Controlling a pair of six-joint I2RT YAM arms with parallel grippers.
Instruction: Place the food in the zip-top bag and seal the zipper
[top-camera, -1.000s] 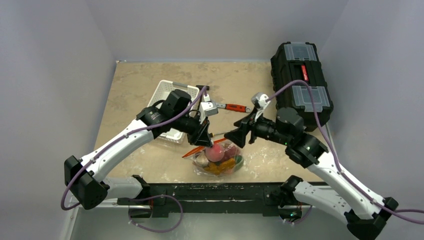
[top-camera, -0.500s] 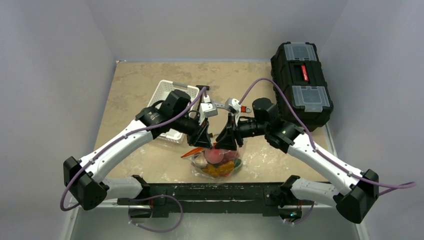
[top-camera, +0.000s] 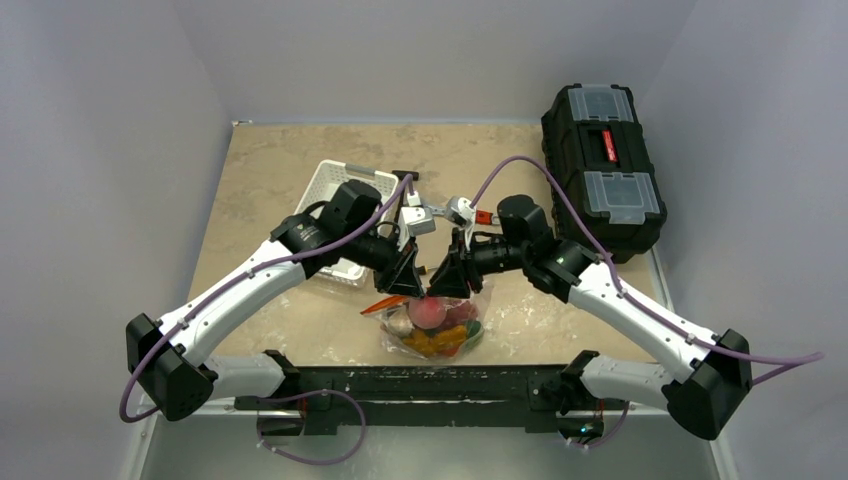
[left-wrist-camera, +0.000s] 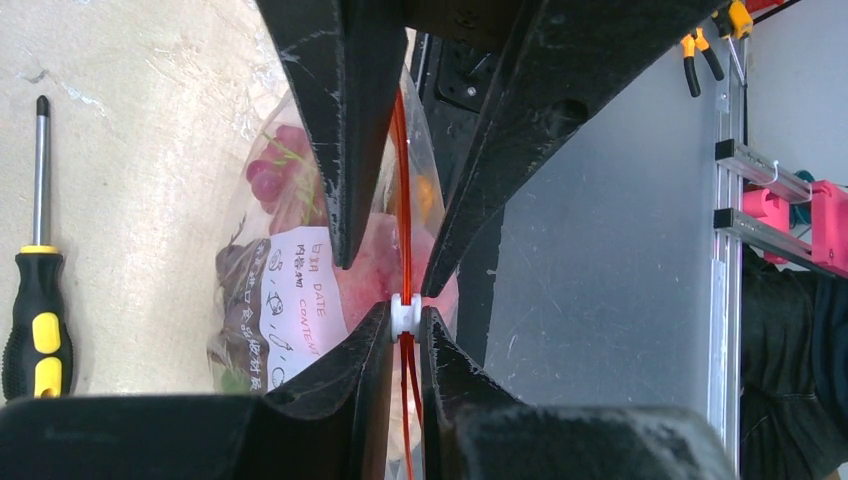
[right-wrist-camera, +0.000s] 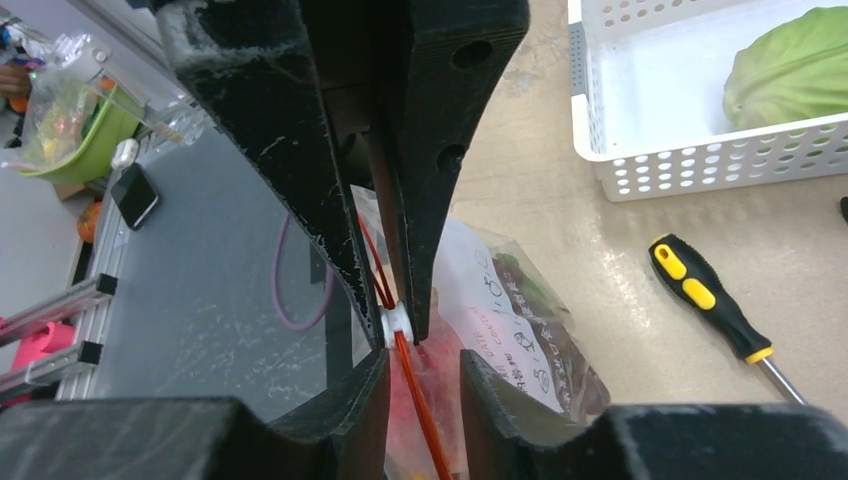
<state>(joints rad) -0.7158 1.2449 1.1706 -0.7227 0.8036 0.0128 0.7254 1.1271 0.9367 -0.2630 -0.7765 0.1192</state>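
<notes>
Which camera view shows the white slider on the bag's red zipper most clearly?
Left wrist view: the white slider sits in plain sight, pinched between the left gripper's fingertips. The right wrist view shows it too, beyond the right gripper, partly tucked under those fingertips. In the top external view both grippers hide it.

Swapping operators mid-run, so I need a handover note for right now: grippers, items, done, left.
Left gripper: shut on the zipper, at its white slider.
Right gripper: open, jaws straddling the zipper.
Zip-top bag holds peach and grapes.
Cabbage sits in the white basket.
Done: several food pieces bagged.
Left: seal the zipper.
</notes>
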